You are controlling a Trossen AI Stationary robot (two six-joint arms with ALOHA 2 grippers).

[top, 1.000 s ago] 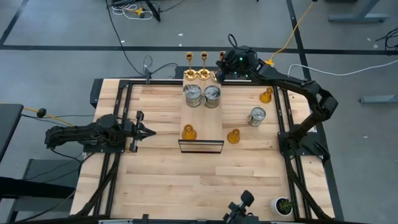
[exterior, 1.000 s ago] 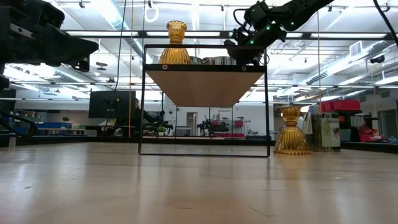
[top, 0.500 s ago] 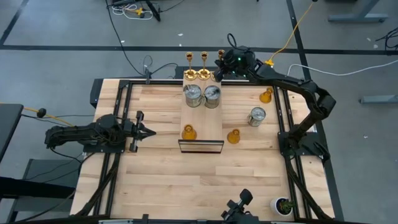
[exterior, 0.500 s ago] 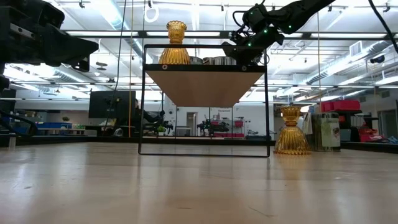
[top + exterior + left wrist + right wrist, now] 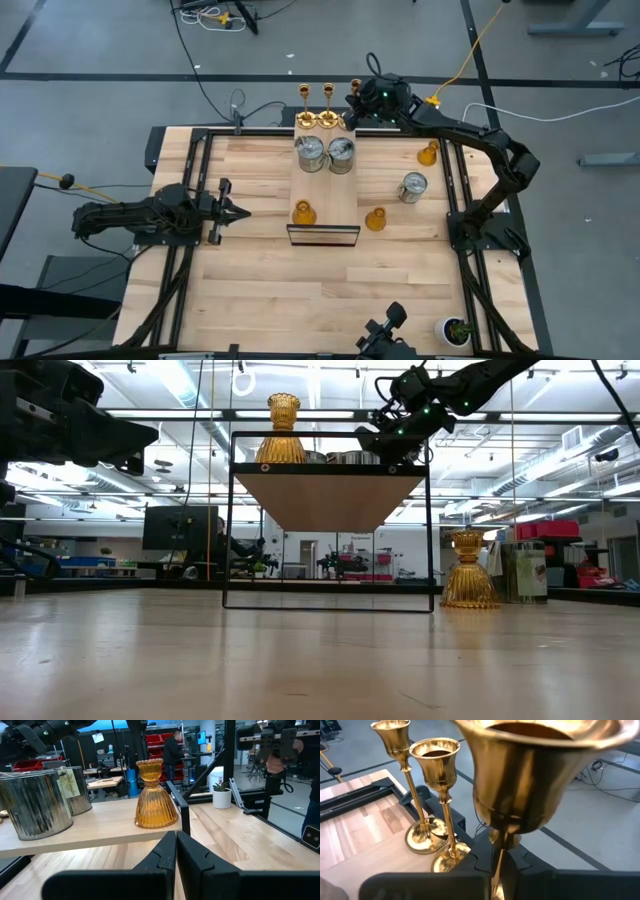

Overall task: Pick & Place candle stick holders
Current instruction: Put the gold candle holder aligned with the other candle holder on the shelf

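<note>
Held candlestick (image 5: 535, 785): slender, gold, upright at the raised shelf's far end, just beside two standing gold candlesticks (image 5: 440, 810).
Shelf (image 5: 322, 190): wooden, black-framed; carries two silver cans (image 5: 325, 152) and one amber holder (image 5: 303, 212).
Table (image 5: 270, 280): light wood; two amber holders (image 5: 376, 219) and a can (image 5: 412, 187) stand on it.
Room: open workshop, grey floor.
Right gripper (image 5: 357, 103): jaws clamped on the candlestick's stem.
Left gripper (image 5: 236, 212): jaws closed, empty, above the table's left side.

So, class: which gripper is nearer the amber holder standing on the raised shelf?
Left. The left gripper sits a wide gap to the left of the amber holder; the right gripper is at the shelf's far end.
</note>
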